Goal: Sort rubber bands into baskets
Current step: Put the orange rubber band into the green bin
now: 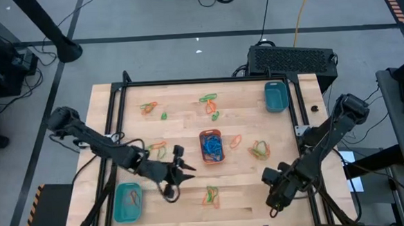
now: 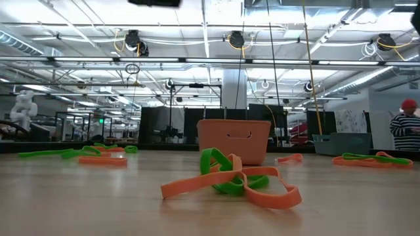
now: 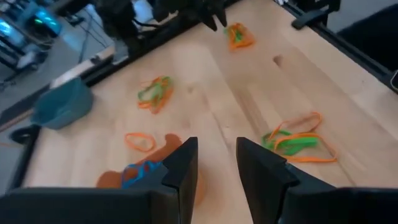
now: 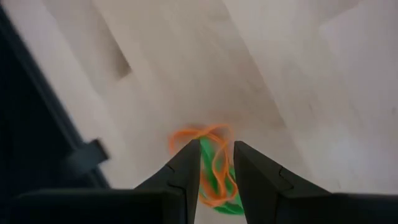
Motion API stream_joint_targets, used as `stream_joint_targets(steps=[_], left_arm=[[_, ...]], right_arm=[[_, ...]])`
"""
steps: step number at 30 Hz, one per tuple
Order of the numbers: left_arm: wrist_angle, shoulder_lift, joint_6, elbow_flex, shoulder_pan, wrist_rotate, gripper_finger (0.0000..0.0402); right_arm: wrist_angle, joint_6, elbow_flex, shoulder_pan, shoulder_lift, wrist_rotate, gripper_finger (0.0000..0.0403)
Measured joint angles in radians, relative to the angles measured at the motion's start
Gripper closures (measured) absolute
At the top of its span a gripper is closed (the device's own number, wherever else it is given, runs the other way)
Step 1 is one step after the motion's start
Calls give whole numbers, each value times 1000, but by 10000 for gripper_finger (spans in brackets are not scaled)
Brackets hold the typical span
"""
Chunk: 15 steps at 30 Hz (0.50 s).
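Observation:
The orange basket (image 1: 211,146) at mid table holds blue rubber bands (image 3: 142,169). One teal basket (image 1: 275,96) stands at the far right, another (image 1: 127,202) at the near left. Orange and green rubber bands lie in loose bunches (image 1: 211,195) (image 2: 230,180) across the table. My left gripper (image 1: 186,168) (image 3: 217,146) hovers left of the orange basket, open, with nothing between its fingers. My right gripper (image 1: 274,199) (image 4: 217,152) is over the table's near right corner, part open above a small bunch of orange and green bands (image 4: 214,177). My right gripper has a tangle of orange and green bands (image 4: 217,186) below its two parted fingers, which point steeply down. An orange loop (image 4: 199,132) shows past the fingertips. The bunch lies on the table.
A black frame (image 1: 299,115) runs around the table's far, left and right sides. More bunches lie at the far side (image 1: 208,99) and right of the orange basket (image 1: 261,149). A person (image 2: 403,128) stands in the room beyond.

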Motion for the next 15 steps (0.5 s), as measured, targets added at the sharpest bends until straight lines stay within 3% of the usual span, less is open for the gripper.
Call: stream_joint_targets(steps=[6,11,15], left_arm=[[97,101,68,0,87,182,283],[185,166,64,-1,153,237,283],[189,190,40,-1,182,302,283]], right_arm=[[36,-13,0,27,112,-15,314],[65,-38,0,17,178,26,314],[94,-32,1,11,228,-19,314]])
